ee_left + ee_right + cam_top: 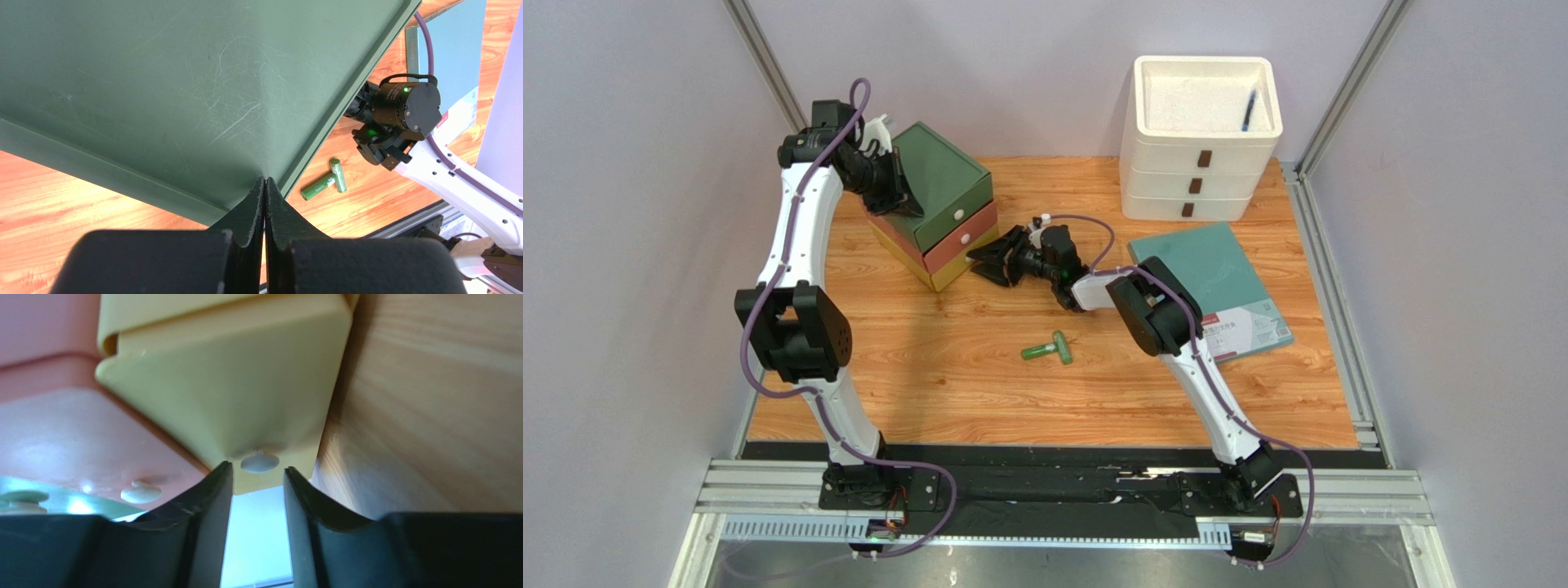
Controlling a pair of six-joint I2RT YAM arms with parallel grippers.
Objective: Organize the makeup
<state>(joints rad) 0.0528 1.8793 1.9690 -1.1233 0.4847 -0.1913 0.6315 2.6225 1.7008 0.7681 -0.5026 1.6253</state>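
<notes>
The right gripper (258,473) is hovering slightly open around the knob (259,461) of the drawer box's (946,184) yellow drawer (245,386), gripping nothing, the left gripper (264,187) is resting closed and empty on the box top, and the green tubes (1038,352) are lying in front of the box, so I think a shallow pinch could be slipping off that small knob.

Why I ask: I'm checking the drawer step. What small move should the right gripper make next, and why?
Probably shut the right gripper on the yellow drawer's knob, which sits at the gap between its open fingers. The left gripper, shut, touches the green top, seemingly steadying the stack.
</notes>
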